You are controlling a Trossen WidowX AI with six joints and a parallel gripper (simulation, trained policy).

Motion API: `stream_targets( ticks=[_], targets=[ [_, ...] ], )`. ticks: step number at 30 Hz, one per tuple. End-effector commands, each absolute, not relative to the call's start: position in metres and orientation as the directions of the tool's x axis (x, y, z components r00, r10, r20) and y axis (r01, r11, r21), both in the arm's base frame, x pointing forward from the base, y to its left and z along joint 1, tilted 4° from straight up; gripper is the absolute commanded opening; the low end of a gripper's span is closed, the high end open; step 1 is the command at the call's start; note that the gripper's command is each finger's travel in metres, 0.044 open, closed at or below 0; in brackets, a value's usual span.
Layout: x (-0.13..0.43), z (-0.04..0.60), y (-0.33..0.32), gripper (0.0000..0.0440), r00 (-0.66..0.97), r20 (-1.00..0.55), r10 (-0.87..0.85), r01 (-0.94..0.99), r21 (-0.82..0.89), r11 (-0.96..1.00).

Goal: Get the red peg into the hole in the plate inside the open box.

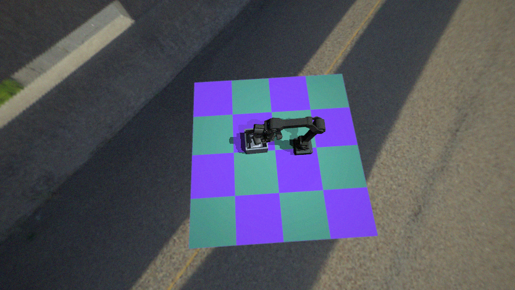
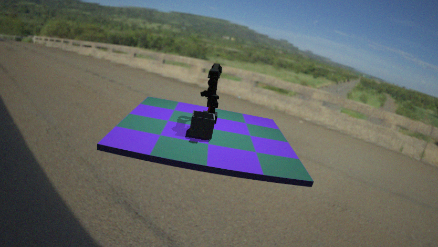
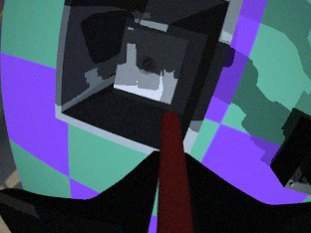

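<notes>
Grasping the peg [image 2: 209, 109] [image 3: 174, 169] in the gripper [image 1: 257, 138] [image 2: 211, 107] [image 3: 168, 157], with the black fingers closed on either side of the red shaft. Pointing the peg's free end toward the box [image 1: 256, 150] [image 2: 202, 126] [image 3: 105, 133], past the fingertips. Showing in the wrist view across the box's near rim, with the rounded tip seen against the dark inner wall, just beside the plate [image 1: 255, 145] [image 3: 166, 94]. Appearing as a small strip of red above the box in the exterior view, between gripper and rim. Cannot tell whether the tip is above the rim or slightly below it. Not seated in the hole [image 3: 148, 65], which shows dark and uncovered near the middle of the plate, apart from the tip in the wrist view.

Standing upright and open at the top, in the case of the box, on the board [image 1: 255, 216] [image 2: 184, 150] [image 3: 30, 95] of purple and green squares. Lying at the bottom of it, in the case of the plate, partly in shadow and partly brightly lit. Reaching from the base [image 1: 303, 152] over to the box, with the arm [image 1: 291, 123] [image 2: 215, 72] bent high and covering part of the opening from above.
</notes>
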State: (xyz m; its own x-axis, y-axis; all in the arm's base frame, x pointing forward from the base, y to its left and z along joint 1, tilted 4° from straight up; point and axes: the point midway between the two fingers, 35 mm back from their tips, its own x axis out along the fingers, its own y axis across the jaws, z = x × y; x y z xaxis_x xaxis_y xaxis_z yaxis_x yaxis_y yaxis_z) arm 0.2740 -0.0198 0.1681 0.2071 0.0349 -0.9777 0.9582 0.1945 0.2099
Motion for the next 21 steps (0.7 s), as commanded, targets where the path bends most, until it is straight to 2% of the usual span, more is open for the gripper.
stream_targets(
  ticks=[1,21],
  targets=[
    [0.281,0.167,-0.028,0.0,0.205,-0.978,0.038,0.958,0.209,0.195],
    [0.306,0.127,-0.057,0.0,0.158,-0.986,0.052,0.961,0.166,0.22]
  ],
)
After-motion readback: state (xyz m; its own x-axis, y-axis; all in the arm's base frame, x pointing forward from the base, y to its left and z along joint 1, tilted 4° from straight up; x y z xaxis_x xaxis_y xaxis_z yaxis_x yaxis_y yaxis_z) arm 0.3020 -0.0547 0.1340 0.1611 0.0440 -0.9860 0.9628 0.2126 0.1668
